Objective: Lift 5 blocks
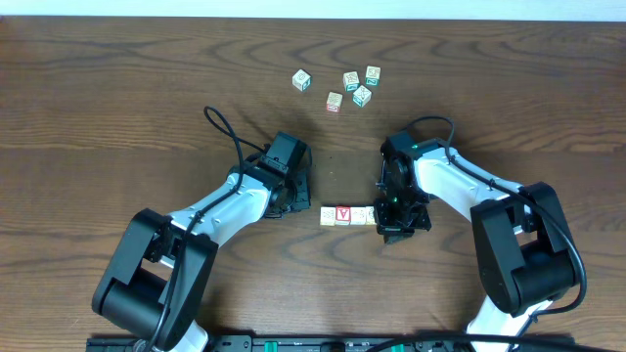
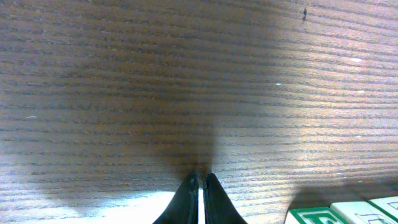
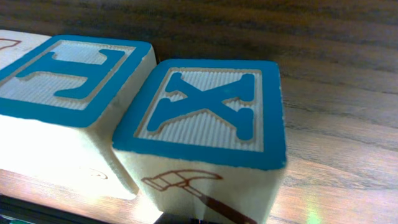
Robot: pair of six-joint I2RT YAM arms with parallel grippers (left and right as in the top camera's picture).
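Centrally, a short row of small pale wooden alphabet blocks (image 1: 343,215) lies on the dark brown wood-grain table (image 1: 117,98), one red-printed face up among cream neighbours. Four cubes show from overhead, and the row's right end is hidden beneath the right gripper (image 1: 396,223), whose fingers are pressed together. Its wrist camera views at close range a blue X-faced cube (image 3: 205,118) with a hammer print on its side, flush beside a blue T-faced cube (image 3: 68,81). The left gripper (image 2: 199,194), fingers likewise pressed together and holding nothing, stands near the row's left end; whether it touches cannot be told. Five loose cubes (image 1: 350,80) with teal and pinkish prints lie well apart at the far side. Judged by their look, the blocks are light, rigid, smooth-faced and not fragile. A row of them probably has to be squeezed end to end, each closed gripper pressing squarely and low on an end face, since an off-centre push would likely buckle the line.
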